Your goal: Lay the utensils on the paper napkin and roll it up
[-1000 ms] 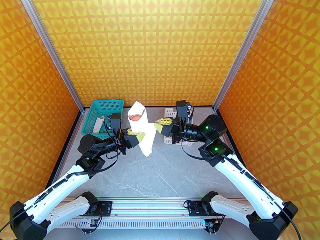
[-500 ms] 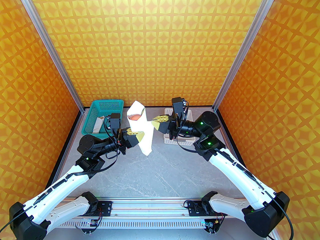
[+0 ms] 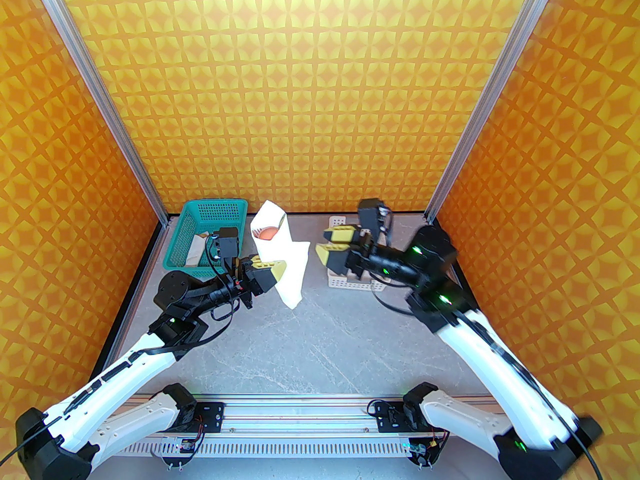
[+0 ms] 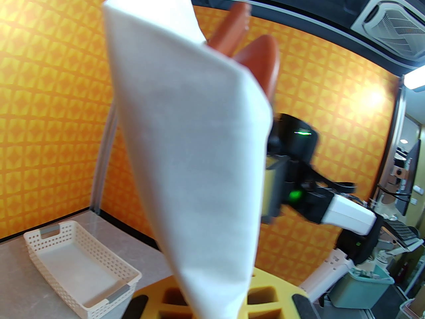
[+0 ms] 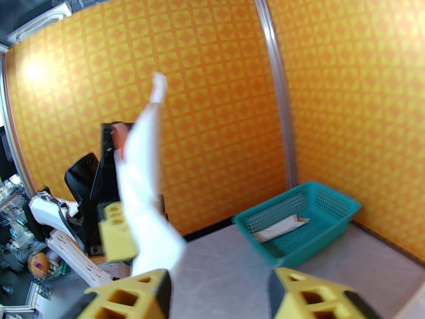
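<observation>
The paper napkin [image 3: 280, 263] is off the table [image 3: 325, 338], wrapped into a loose cone that stands nearly upright, toward 12 o'clock of the workspace and a little left of centre. You can see the utensils are inside it. The spoon [image 3: 270, 233] shows its reddish bowl at the open top, and the left wrist view shows that spoon [image 4: 262, 61] with a second orange piece [image 4: 232, 28] beside it. Which utensil that is, and where the third sits, you cannot tell from here.

Your left gripper [image 3: 277, 269] is clamped on the napkin's lower part from about 8 o'clock; the napkin [image 4: 199, 164] runs down between its yellow fingers. Your right gripper [image 3: 321, 244] sits at 3 o'clock of the napkin, near it but not touching, jaws apart and holding nothing; from its own camera the gap between the fingers [image 5: 219, 274] is bare.

The teal basket [image 3: 215, 203] lies at 9 o'clock of the napkin, the white basket [image 3: 340, 283] at 4 o'clock.

Loading looks done, and the rolling mostly so. The wrap is wide at the top with a loose flap on its 3 o'clock side, so tightening it and setting the bundle down probably remain.
</observation>
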Robot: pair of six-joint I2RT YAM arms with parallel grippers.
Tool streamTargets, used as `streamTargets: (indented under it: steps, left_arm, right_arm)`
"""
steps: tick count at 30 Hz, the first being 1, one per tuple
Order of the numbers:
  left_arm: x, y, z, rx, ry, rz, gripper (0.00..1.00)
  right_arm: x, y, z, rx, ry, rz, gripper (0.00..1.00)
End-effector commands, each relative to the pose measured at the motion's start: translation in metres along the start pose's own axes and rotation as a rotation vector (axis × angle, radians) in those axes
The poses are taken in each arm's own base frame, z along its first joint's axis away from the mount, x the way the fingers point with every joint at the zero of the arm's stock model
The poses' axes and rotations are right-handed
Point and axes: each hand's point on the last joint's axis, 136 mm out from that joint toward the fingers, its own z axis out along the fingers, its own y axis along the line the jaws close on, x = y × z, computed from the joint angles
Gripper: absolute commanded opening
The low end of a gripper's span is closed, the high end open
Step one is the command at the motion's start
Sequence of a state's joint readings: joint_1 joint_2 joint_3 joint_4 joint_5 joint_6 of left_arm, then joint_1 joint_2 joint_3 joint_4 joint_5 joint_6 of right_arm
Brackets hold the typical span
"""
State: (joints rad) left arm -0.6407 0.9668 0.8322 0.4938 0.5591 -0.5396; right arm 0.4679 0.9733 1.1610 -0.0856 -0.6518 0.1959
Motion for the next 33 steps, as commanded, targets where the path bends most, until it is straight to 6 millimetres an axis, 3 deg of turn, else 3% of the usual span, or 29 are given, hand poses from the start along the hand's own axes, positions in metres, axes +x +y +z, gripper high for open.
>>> streamTargets:
  steps: [1, 4, 8, 12, 19, 24, 33]
  left_arm:
    - [-0.004, 0.006, -0.003, -0.058, -0.014, 0.043, 0.0]
    - [-0.005, 0.008, -0.005, -0.081, -0.012, 0.069, 0.0]
    - [-0.006, 0.009, -0.003, -0.085, -0.006, 0.102, 0.0]
    - [-0.01, 0.008, -0.001, -0.075, -0.02, 0.131, 0.0]
    - [-0.013, 0.005, 0.002, -0.066, -0.028, 0.156, 0.0]
    - [-0.012, 0.004, 0.001, -0.066, -0.023, 0.16, 0.0]
    - [-0.01, -0.009, 0.004, -0.027, -0.02, 0.159, 0.0]
  right_arm:
    - [0.019, -0.006, -0.023, 0.113, 0.044, -0.07, 0.67]
    - [0.028, 0.006, -0.033, 0.081, 0.035, -0.136, 0.82]
    - [0.039, 0.035, -0.039, -0.046, -0.022, -0.272, 0.98]
    - [0.046, 0.062, -0.037, -0.092, -0.107, -0.451, 0.99]
    - [0.048, 0.077, -0.009, -0.098, -0.194, -0.572, 0.99]
    - [0.052, 0.077, 0.014, -0.1, -0.195, -0.59, 0.99]
    - [0.056, 0.07, 0.031, -0.095, -0.189, -0.514, 0.99]
